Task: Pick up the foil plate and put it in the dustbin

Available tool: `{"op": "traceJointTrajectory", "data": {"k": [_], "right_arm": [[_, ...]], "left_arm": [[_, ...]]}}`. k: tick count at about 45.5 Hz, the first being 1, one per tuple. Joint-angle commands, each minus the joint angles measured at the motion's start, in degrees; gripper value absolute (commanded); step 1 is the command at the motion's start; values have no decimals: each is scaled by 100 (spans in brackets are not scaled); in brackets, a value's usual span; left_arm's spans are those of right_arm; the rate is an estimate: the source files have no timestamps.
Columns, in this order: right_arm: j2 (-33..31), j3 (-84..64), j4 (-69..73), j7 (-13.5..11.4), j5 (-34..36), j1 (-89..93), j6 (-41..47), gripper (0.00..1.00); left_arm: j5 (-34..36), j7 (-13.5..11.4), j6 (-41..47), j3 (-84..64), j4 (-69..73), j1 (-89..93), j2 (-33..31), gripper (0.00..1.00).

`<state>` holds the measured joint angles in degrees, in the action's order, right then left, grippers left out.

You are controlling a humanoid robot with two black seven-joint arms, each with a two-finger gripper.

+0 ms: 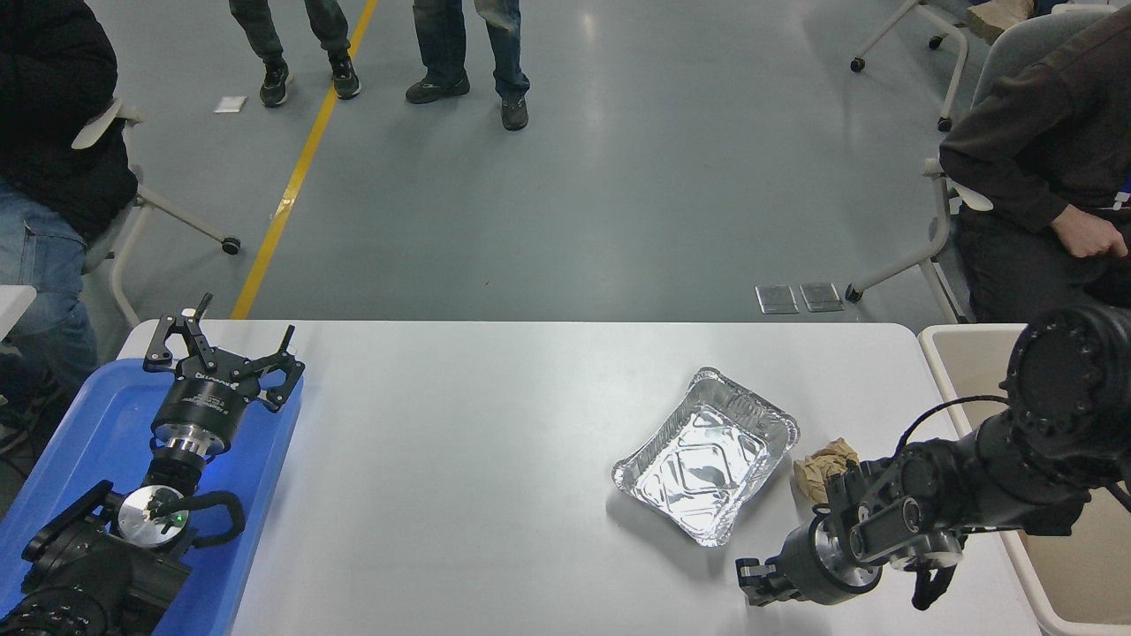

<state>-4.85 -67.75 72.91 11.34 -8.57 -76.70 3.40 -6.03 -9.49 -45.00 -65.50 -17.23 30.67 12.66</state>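
Beyond the white table point(459, 495), a glossy grey-green floor point(636, 194) is reflecting soft overhead light, a yellow line point(296, 177) is running across it, wheeled chairs point(928, 238) are standing at both sides, and two floor plates point(800, 298) are lying near the table's far edge.

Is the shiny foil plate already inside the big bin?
No, the foil plate lies on the white table, apart from the dustbin at the right edge.
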Motion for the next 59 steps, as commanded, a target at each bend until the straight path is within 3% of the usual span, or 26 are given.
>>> {"op": "traceJointTrajectory", "data": {"k": [1,16,25,31,32,33,34,49,52,59], "right_arm": [[28,-45,-5,0,31,-12,12,7],[-42,-185,74,0,40,-239,82,11],[-586,-686,785,8,40,-1293,232,16],[-1026,-1082,1489,17,5,-2488,460,47],[-1070,-1143,1568,9,13,-2708,539,63],[-1114,-1205,1647,17,13,-2919,626,97],[-1149,-1258,1726,17,13,-3147,749,100],[-1518,-1347,1921,-26,-92,-6397,3769,100],[-1554,-1241,1763,-27,-267,-6708,4160,100],[-1458,-969,1191,-27,-523,-7254,4160,100]], "left_arm": [[5,-1,0,-6,0,0,0,99],[-4,-1,0,2,0,0,0,99],[-4,-1,0,2,0,0,0,99],[5,-1,0,2,0,0,0,99],[5,-1,0,2,0,0,0,99],[-4,-1,0,2,0,0,0,99],[-4,-1,0,2,0,0,0,99],[-4,-1,0,-6,0,0,9,99],[5,-1,0,-6,0,0,9,99],[5,8,0,29,-9,18,9,99]]}}
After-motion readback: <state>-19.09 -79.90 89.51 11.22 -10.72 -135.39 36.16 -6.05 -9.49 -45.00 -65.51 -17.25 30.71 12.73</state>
